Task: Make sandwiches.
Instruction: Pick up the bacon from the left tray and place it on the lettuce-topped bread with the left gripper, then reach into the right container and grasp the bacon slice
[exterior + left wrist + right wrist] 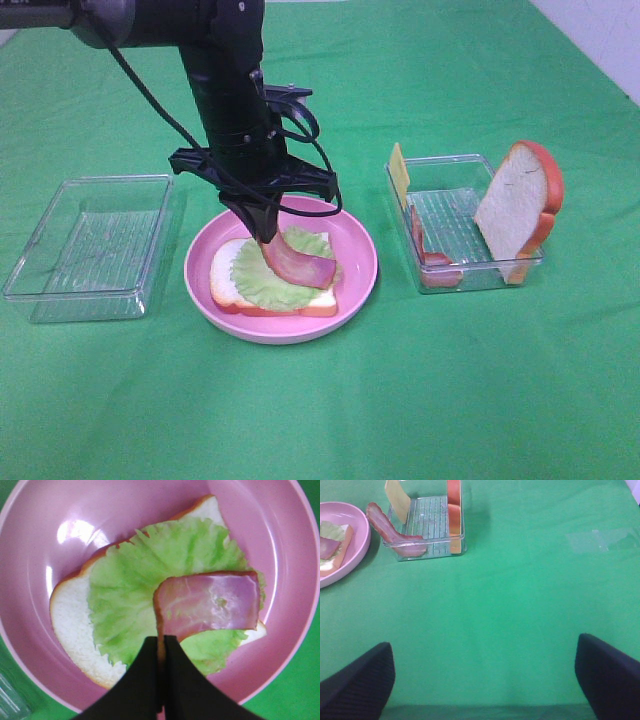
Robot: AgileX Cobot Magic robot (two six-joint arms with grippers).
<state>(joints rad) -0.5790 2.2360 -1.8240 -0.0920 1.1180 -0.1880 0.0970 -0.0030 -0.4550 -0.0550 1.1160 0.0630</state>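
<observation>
Pressed together, my left fingers [152,655] pinch 1 end of a bacon strip [210,602], and almost no gap shows between them. They hang low over the pink plate [355,262]. The strip slopes from them down toward the lettuce [125,600]. Its free end looks to lie on the leaf, but I cannot say for sure that it touches. The lettuce covers most of 1 bread slice [70,625], which lies flat in the plate. In the high view the white of this slice shows at the left of the leaf.

My right fingers [360,685] are spread wide and hold nothing. They hover over the green cloth [450,400] of the bench, well apart from the plate.

In the high view my own left arm [225,90] and its black cable [150,95] stand over the far part of the plate and hide the rim there.

2 clear trays flank the plate. The left tray [90,300] stands just beside it on 1 side. The right tray [480,278] stands just beside it on the other side and holds the other pieces. A second bread slice [515,210] stands there on its edge, tilted at the right end, and it rises well above the wall. More bacon [430,262] leans at the wall nearest to the plate; how many strips, I cannot tell. A yellow cheese piece [399,172] stands at the far left corner and sticks up over the rim.
</observation>
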